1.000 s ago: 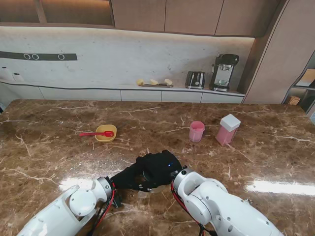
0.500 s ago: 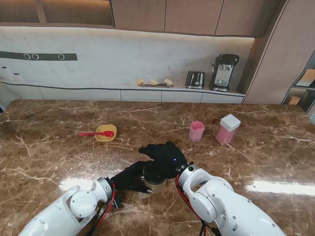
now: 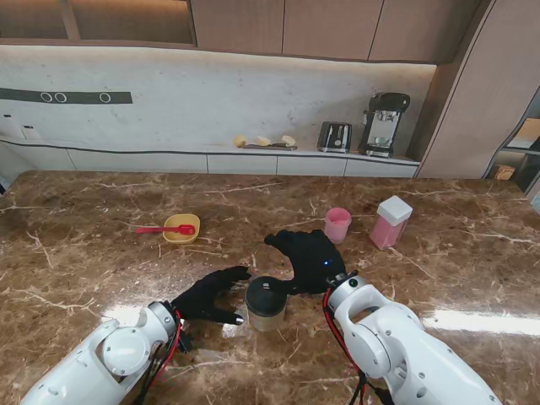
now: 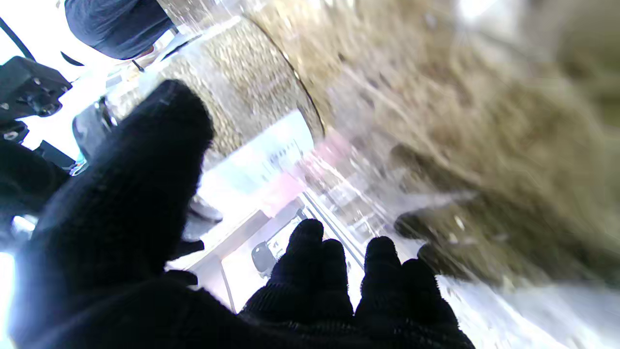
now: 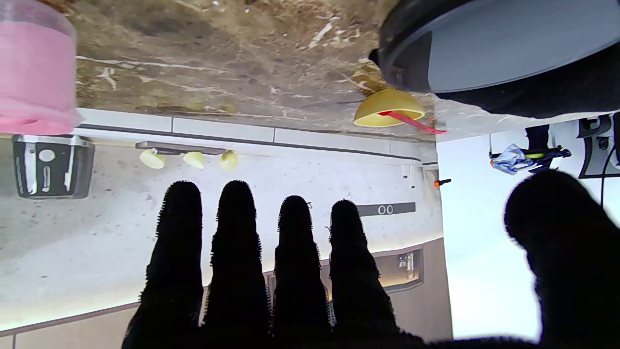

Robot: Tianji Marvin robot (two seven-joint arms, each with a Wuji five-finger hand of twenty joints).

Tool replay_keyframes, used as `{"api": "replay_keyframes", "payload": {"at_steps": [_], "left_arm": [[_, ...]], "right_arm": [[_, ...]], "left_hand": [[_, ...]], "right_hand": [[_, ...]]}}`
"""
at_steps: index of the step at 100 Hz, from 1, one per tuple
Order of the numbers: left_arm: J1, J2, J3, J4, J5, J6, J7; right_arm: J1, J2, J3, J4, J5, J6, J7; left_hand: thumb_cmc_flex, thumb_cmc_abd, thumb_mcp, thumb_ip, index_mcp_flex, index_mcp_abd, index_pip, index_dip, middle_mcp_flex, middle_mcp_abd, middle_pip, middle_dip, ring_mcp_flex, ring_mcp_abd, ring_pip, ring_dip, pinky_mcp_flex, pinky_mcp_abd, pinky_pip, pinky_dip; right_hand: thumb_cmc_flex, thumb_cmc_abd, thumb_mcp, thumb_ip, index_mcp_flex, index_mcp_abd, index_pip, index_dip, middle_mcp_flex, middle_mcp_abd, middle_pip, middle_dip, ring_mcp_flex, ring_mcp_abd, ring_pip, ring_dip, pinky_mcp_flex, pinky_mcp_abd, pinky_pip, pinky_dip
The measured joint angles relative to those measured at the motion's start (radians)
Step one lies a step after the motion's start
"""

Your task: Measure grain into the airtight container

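Lidded grain jar (image 3: 266, 302), near centre of worktop (image 3: 93, 261), unheld.
Left hand (image 3: 209, 294), right hand (image 3: 309, 258): spread, empty. Next: backing off further.

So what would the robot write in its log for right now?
jar: lid on, on table | left hand: open, beside jar | right hand: open, off jar | pink cup: untouched

**Jar stood between the two hands**

The jar (image 3: 265, 304) with its dark lid stood between the left hand (image 3: 209, 295) and the right hand (image 3: 307, 258), close to both. Farther from me, the pink cup (image 3: 337, 225) and the pink container (image 3: 391, 222) blocked the right side, with a narrow gap between them. The yellow bowl (image 3: 181, 229) with the red spoon (image 3: 164, 229) stood on the left. The counter (image 3: 84, 253) between the bowl and the cup was free.
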Motion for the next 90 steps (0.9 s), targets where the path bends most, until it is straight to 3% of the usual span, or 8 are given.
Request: {"api": "replay_keyframes", "payload": {"at_steps": [15,26,33,46,53,62,71,90], "left_arm": [[0.019,0.009,-0.052,-0.03,0.027,-0.009,0.008],[0.028,0.013,-0.075,-0.048,0.037,-0.027,0.022],[0.031,0.015,-0.087,-0.06,0.037,-0.036,0.025],[0.037,0.018,-0.106,-0.09,0.04,-0.04,0.021],[0.04,0.018,-0.116,-0.104,0.039,-0.041,0.021],[0.045,0.018,-0.128,-0.122,0.038,-0.043,0.024],[0.055,0.018,-0.144,-0.146,0.041,-0.043,0.03],[0.082,0.018,-0.177,-0.204,0.068,-0.036,0.041]], "right_arm": [[-0.022,-0.001,0.047,0.009,0.005,-0.028,-0.049],[-0.035,-0.005,0.082,0.023,0.033,-0.071,-0.061],[-0.041,-0.005,0.099,0.036,0.058,-0.103,-0.066],[-0.046,-0.007,0.12,0.069,0.092,-0.146,-0.092],[-0.049,-0.009,0.133,0.085,0.117,-0.17,-0.095],[-0.05,-0.011,0.147,0.102,0.142,-0.201,-0.095],[-0.05,-0.013,0.159,0.119,0.173,-0.226,-0.096],[-0.054,-0.022,0.187,0.141,0.248,-0.261,-0.116]], "left_hand": [[-0.026,0.0,-0.009,-0.002,0.0,0.0,0.0,0.0,0.0,0.0,0.0,-0.003,0.0,0.002,0.0,0.0,0.026,0.19,0.046,0.011],[-0.026,0.0,-0.008,-0.002,0.018,-0.001,-0.004,0.0,0.001,0.0,0.001,-0.015,0.004,0.002,0.0,-0.012,0.051,0.151,0.046,-0.026],[-0.026,0.0,-0.008,-0.002,0.03,-0.001,0.0,0.004,0.007,-0.001,0.013,-0.03,0.046,0.002,-0.001,-0.02,0.065,0.126,0.07,-0.091],[-0.03,0.0,-0.007,-0.002,0.089,-0.001,-0.013,0.011,0.027,-0.002,0.025,-0.05,0.075,0.0,-0.001,-0.024,0.067,0.079,0.181,-0.159],[-0.039,0.017,-0.051,-0.001,0.115,-0.002,-0.004,0.011,0.046,-0.002,0.037,-0.06,0.075,-0.001,-0.001,-0.024,0.067,0.059,0.248,-0.21],[-0.039,0.043,-0.094,-0.001,0.142,-0.002,-0.003,0.011,0.064,-0.002,0.039,-0.069,0.101,-0.002,-0.002,-0.025,0.078,0.047,0.321,-0.225],[-0.06,0.094,-0.185,0.0,0.15,-0.002,-0.003,0.015,0.073,-0.002,0.042,-0.077,0.123,-0.004,0.0,-0.025,0.091,0.043,0.362,-0.239],[-0.061,0.157,-0.259,0.0,0.173,-0.002,-0.001,0.042,0.094,-0.002,0.043,-0.079,0.126,-0.004,0.0,-0.026,0.113,0.04,0.396,-0.247]], "right_hand": [[0.0,-0.004,0.0,0.001,0.042,-0.003,0.005,-0.046,0.037,0.0,-0.044,-0.074,0.001,-0.03,-0.025,-0.038,0.013,-0.057,-0.036,-0.004],[0.0,-0.005,0.0,0.009,0.051,-0.005,0.004,-0.078,0.047,0.002,-0.062,-0.113,0.001,-0.048,-0.037,-0.052,0.016,-0.085,-0.059,-0.028],[0.0,-0.007,0.0,0.009,0.051,-0.005,-0.003,-0.083,0.047,0.002,-0.071,-0.122,0.001,-0.049,-0.038,-0.053,0.022,-0.087,-0.059,-0.033],[0.0,-0.007,0.0,0.009,0.051,-0.007,-0.007,-0.095,0.047,0.002,-0.072,-0.135,0.001,-0.049,-0.038,-0.063,0.024,-0.089,-0.059,-0.04],[-0.012,-0.007,0.019,0.009,0.051,0.001,-0.008,-0.103,0.047,0.003,-0.072,-0.145,0.001,-0.051,-0.038,-0.063,0.024,-0.097,-0.059,-0.041],[-0.05,-0.013,0.02,0.009,0.051,0.015,-0.019,-0.119,0.047,0.005,-0.072,-0.165,0.001,-0.061,-0.041,-0.077,0.026,-0.111,-0.062,-0.055],[-0.05,-0.003,0.02,0.009,0.051,0.017,-0.019,-0.128,0.047,0.006,-0.072,-0.171,0.001,-0.082,-0.052,-0.088,0.026,-0.124,-0.072,-0.066],[-0.052,0.02,0.02,0.02,0.096,0.03,-0.016,-0.13,0.079,0.011,-0.073,-0.173,0.001,-0.083,-0.053,-0.089,0.027,-0.127,-0.073,-0.077]]}}
